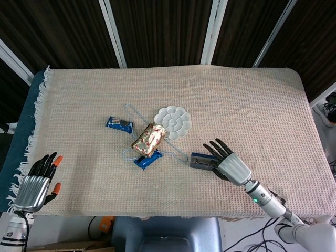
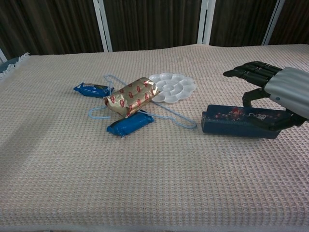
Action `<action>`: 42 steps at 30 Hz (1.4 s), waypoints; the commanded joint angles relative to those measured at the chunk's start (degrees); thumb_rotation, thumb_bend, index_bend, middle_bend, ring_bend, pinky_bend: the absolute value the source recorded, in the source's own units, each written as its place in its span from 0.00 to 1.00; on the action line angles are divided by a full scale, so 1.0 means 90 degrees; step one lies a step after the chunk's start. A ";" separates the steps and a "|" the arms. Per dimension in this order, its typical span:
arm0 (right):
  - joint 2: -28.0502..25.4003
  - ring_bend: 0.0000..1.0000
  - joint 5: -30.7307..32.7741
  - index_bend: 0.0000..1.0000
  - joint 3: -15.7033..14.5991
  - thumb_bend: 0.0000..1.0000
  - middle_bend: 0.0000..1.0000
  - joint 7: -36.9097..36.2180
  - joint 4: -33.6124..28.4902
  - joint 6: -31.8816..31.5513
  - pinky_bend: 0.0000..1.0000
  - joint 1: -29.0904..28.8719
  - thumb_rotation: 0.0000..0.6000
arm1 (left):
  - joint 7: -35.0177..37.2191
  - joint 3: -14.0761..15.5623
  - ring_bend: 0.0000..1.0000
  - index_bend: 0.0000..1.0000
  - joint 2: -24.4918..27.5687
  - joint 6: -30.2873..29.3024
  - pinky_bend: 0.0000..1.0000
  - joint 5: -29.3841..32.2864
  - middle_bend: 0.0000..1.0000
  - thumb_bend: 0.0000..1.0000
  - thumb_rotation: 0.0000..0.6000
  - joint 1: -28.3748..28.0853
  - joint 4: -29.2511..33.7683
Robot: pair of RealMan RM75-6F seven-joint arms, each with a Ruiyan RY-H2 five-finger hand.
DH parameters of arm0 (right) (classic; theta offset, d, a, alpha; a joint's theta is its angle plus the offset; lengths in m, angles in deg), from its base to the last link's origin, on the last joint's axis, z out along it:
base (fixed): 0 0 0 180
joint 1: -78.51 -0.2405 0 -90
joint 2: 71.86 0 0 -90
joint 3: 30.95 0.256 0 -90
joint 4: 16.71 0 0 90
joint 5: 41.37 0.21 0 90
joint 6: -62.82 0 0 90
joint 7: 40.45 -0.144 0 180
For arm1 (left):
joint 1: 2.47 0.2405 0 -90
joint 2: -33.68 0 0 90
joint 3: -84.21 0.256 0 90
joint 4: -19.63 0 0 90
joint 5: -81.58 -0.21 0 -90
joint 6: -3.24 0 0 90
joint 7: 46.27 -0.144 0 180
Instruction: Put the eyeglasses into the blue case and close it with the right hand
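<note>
Right hand (image 2: 280, 94) over closed blue case (image 2: 236, 122)

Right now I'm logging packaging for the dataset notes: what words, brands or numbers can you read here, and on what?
None can be read.
blue case: small pale and red decoration on the lid, too small to read.
gold packet: red markings, blurred.
blue packet: white print, illegible.
second blue packet: no print visible.
white palette: unmarked.
</note>
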 commanded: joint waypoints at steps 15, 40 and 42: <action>0.0025 0.00 0.0457 0.82 0.0379 0.59 0.16 -0.0217 -0.0233 0.0963 0.00 -0.0202 1.00 | -0.0078 -0.0006 0.00 0.00 -0.0029 0.0082 0.16 0.0054 0.00 0.40 1.00 -0.0033 0.0002; 0.0259 0.00 0.0760 0.50 0.0615 0.55 0.11 -0.0666 0.0272 0.1450 0.00 -0.0273 1.00 | -0.0072 -0.0007 0.00 0.00 -0.0020 0.0101 0.16 0.0082 0.00 0.40 1.00 -0.0042 0.0017; 0.0246 0.00 0.0809 0.48 0.0669 0.53 0.10 -0.0658 0.0303 0.1427 0.00 -0.0261 1.00 | -0.0071 0.0000 0.00 0.00 -0.0018 0.0099 0.16 0.0072 0.00 0.40 1.00 -0.0041 0.0022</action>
